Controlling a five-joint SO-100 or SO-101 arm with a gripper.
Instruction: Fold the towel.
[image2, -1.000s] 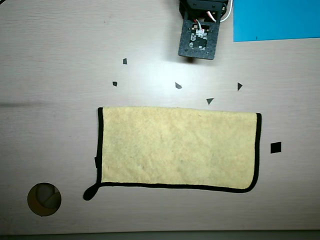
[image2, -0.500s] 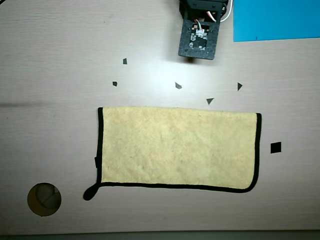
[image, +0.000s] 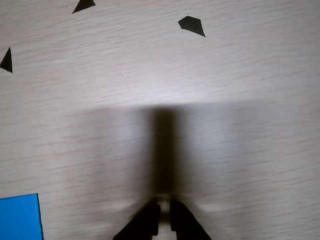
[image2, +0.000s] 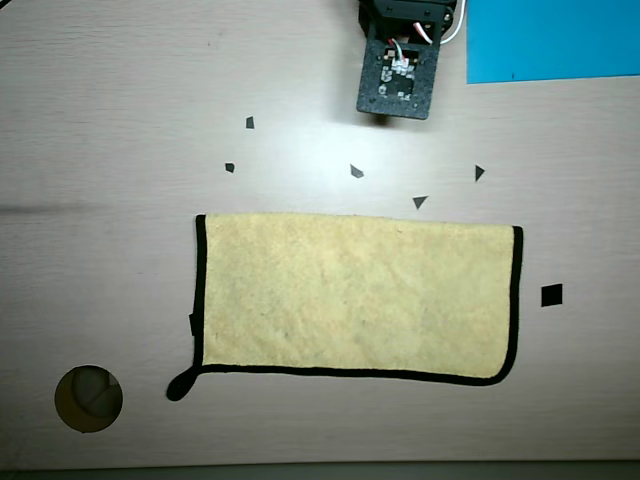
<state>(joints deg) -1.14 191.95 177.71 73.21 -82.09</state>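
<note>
Nothing has changed across the last second: in the overhead view the arm is seen in the same place near the far edge of the worktop (image2: 120, 90), and the towel (image2: 355, 297) has not been shifted or creased. From this it is judged that no further fold is under way and that the arm is being held at rest or at the very start of an approach.

The towel is laid flat, folded in half with the fold at its far edge, in the middle of the worktop, slightly toward the near edge, with its long sides running parallel to that edge. Black edging is seen along its left, near and right sides, and the small black loop (image2: 180, 385) lies at its near-left corner. The blue sheet (image2: 555, 40) is kept at the far-right corner of the worktop, well apart from the towel. Small black marks (image2: 551, 295) are scattered between the arm and the towel and beside the towel's right side. A round hole (image2: 88, 398) is cut near the near-left corner of the worktop.

In the wrist view the pincer (image: 164, 210) is seen with its fingertips almost together, only a thin gap left between them, and nothing is held. It is hung above bare worktop, with its shadow cast ahead of it; the towel is not caught in that view.

For the task, a corner or a short side of the towel would probably have to be reached first.
</note>
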